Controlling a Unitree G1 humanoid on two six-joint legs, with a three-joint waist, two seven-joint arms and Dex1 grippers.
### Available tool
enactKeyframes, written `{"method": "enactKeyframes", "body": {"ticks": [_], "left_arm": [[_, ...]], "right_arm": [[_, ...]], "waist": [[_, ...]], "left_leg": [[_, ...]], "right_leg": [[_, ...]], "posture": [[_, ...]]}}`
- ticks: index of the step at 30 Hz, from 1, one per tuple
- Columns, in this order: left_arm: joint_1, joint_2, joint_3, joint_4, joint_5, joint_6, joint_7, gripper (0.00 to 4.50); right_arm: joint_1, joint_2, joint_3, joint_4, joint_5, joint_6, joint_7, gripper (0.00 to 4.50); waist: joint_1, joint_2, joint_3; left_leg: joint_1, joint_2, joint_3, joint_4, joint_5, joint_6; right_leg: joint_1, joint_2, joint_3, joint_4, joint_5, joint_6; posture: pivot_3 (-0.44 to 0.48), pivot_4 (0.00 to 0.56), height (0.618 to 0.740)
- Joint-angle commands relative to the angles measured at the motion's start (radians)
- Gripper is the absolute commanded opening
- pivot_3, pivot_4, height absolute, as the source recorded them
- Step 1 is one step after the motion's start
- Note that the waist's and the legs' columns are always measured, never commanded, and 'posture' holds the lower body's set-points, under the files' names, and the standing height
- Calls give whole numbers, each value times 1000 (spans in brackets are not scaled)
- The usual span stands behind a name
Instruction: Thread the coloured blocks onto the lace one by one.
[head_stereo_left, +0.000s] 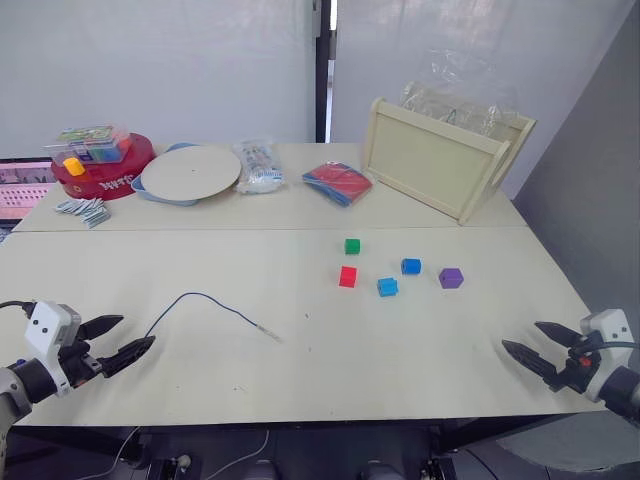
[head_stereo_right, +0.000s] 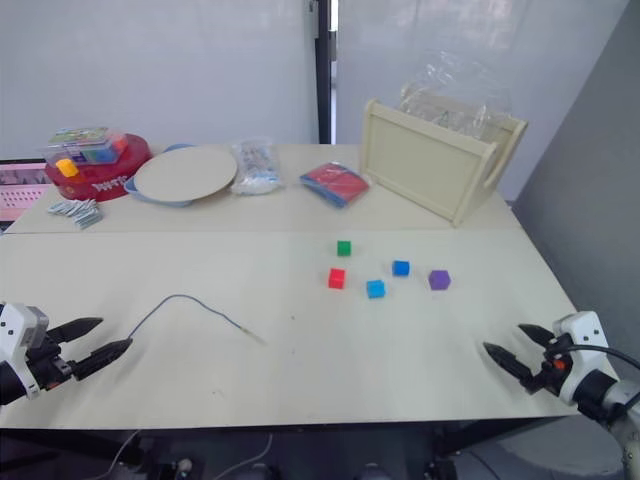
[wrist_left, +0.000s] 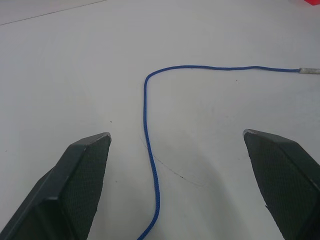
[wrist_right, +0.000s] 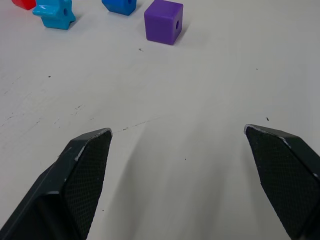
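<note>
Laboratory or test room: pale worktable (head_stereo_left: 300, 350) set against plain white screens (head_stereo_left: 160, 70) with a dark gap between them; along the far edge, a red tin (head_stereo_left: 100, 175), round board (head_stereo_left: 190, 172), wooden tray (head_stereo_left: 435, 160) and a pink basket at far left

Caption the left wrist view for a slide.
Open left gripper hovering over the blue lace, which curves across the table to its pale tip.

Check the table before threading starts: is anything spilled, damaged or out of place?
Nothing stands out. The lace lies loose and unknotted on the table, four other blocks sit apart near the purple block, and both end effectors hover open.
</note>
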Motion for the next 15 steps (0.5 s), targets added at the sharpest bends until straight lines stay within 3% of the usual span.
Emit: {"method": "enactKeyframes", "body": {"ticks": [1,7,15], "left_arm": [[-33,16,10,-13,-16,11,-9,4464],[-210,44,-110,45,-17,38,-133,4464],[-575,46,-456,236,119,-57,-463,4464]], "right_arm": [[14,5,-32,-77,34,6,-7,4500],[62,46,6,-307,92,101,-60,4500],[52,28,128,-565,175,262,-99,4500]], "waist": [[0,0,0],[8,0,0],[5,0,0]], "left_leg": [[0,0,0,0,0,0],[0,0,-1,2,0,0],[-1,0,-1,3,0,0]], "right_leg": [[0,0,0,0,0,0],[0,0,-1,2,0,0],[0,1,-1,3,0,0]], "posture": [[0,150,740],[0,150,740],[0,150,740]]}}
